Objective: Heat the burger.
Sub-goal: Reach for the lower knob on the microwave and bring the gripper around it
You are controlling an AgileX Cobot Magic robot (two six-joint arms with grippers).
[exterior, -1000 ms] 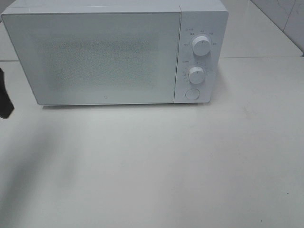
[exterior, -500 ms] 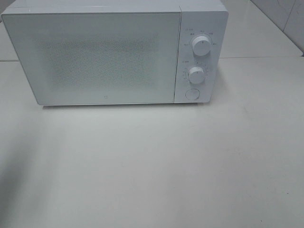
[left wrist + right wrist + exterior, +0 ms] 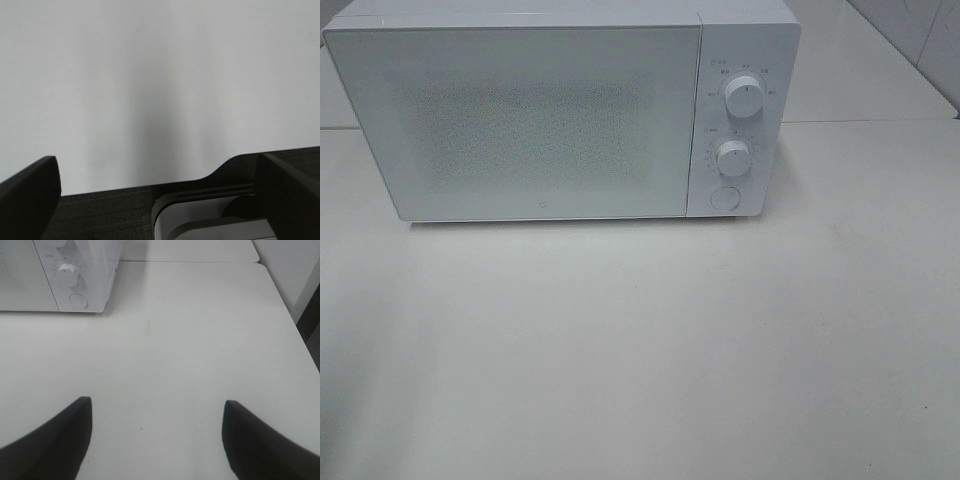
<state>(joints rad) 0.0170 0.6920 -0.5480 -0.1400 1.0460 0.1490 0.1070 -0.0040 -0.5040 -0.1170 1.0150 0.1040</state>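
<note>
The burger is not in view in any frame. A white microwave (image 3: 560, 110) stands at the back of the white table (image 3: 640, 350) with its door shut; its two knobs and round button are on its right side. It also shows in the right wrist view (image 3: 60, 275). Neither gripper shows in the exterior high view. In the left wrist view my left gripper (image 3: 160, 200) is open and empty over the table's edge. In the right wrist view my right gripper (image 3: 157, 435) is open and empty above bare table, in front and to the right of the microwave.
A dark floor and a pale rounded base (image 3: 210, 220) lie past the table's edge in the left wrist view. The table's right edge and a dark gap (image 3: 310, 315) show in the right wrist view. A table seam (image 3: 870, 122) runs behind the microwave's right side.
The dark left arm at the left edge of the exterior high view one second ago has withdrawn out of view. Its shadow on the table has faded.
</note>
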